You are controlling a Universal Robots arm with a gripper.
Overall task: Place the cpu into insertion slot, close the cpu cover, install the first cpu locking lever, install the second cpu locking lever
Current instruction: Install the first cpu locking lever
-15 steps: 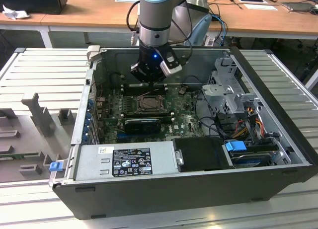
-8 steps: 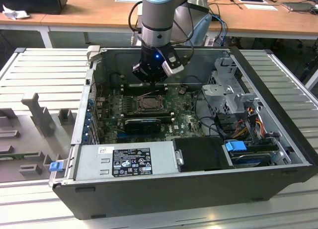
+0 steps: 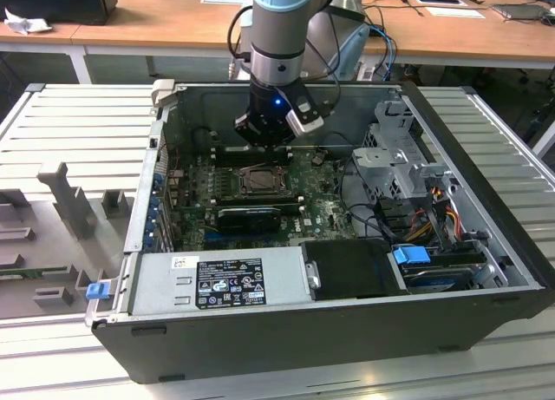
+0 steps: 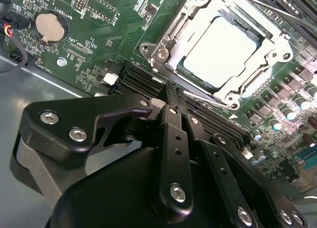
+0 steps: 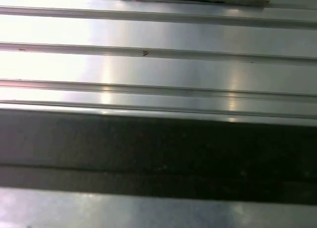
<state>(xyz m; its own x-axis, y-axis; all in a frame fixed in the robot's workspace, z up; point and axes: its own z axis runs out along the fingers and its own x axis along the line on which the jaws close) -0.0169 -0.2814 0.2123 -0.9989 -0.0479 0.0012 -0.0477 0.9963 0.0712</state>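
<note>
The cpu lies flat in the insertion slot, its pale face showing through the window of the cpu cover. The silvery cover is folded down over it. A thin metal locking lever runs along the socket's side nearest my fingers. In the second wrist view my gripper is shut, its two black fingers pressed together, with their tips at the end of that lever beside the socket's corner. I cannot tell whether they touch it. In the exterior view the gripper hangs just behind the socket, inside the open computer case.
Long black memory slots and a coin battery flank the socket. The case holds a power supply, a drive cage and cables. A grey fixture stands on the ribbed metal table.
</note>
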